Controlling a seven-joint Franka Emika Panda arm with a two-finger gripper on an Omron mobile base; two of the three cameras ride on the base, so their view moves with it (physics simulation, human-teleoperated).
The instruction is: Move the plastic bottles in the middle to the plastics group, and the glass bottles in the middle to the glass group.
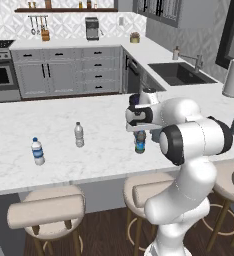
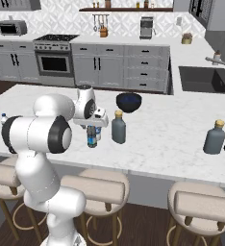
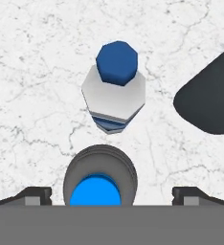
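The gripper (image 3: 104,194) hangs over the dark bottle (image 3: 100,179), fingers (image 3: 35,195) spread wide. It should descend straight and avoid the clear bottle (image 3: 114,93) just beside it.

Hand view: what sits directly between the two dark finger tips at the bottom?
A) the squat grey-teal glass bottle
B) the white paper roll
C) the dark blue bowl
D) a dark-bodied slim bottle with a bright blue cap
D: the dark-bodied slim bottle with a bright blue cap sits between the wide-apart finger tips of the gripper; a clear bottle with a dark blue cap stands just beyond.
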